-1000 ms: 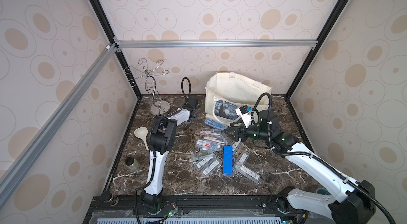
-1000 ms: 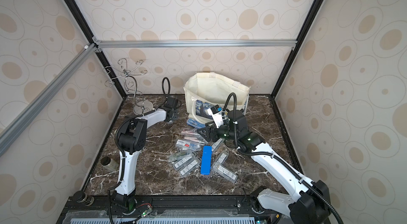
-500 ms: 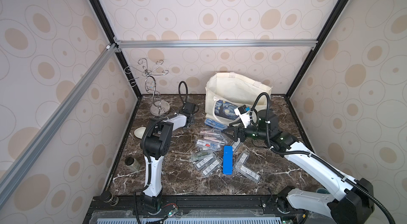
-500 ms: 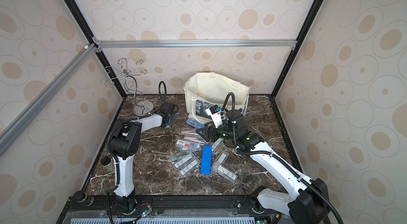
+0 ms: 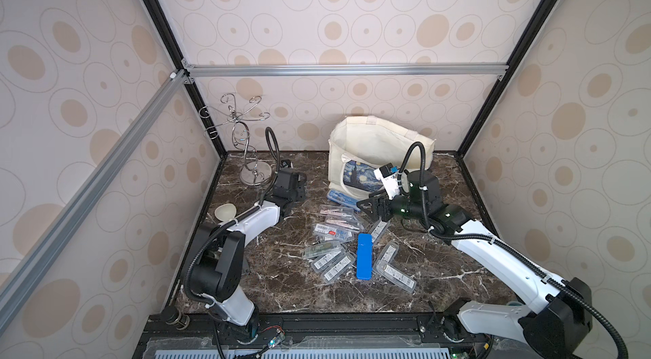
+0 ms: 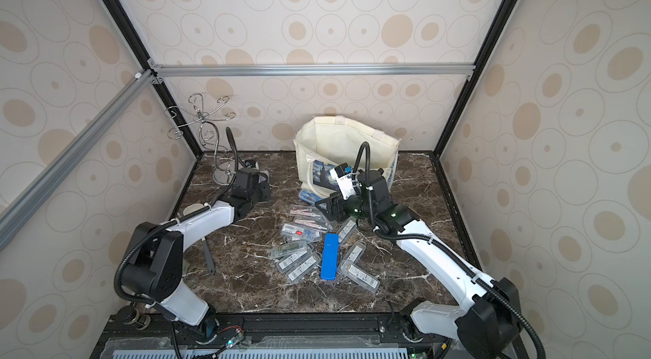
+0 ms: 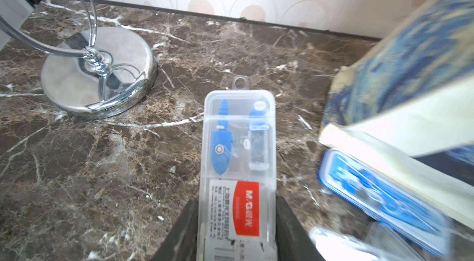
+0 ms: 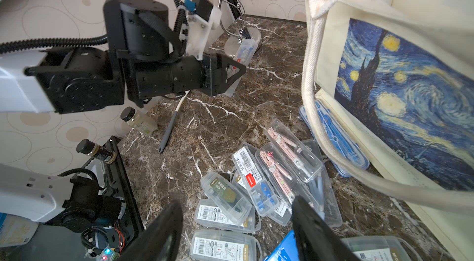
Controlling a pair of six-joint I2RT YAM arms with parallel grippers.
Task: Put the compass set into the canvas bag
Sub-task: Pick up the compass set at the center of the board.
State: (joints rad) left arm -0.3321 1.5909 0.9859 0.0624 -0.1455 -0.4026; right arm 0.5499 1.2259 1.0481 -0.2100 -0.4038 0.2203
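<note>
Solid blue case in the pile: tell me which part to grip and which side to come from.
Grip the solid blue case across its narrow width, about mid-length, coming straight down from above. It lies flat on the table, long and slim, so only its long edges suit a pinch. Clear cases crowd both edges, so expect to nudge them aside.

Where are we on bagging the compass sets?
Done: no case shows inside the canvas bag. In hand: the left gripper is shut on one clear compass case. Left: bag it, plus the pile on the table; the right gripper hangs open near it.
</note>
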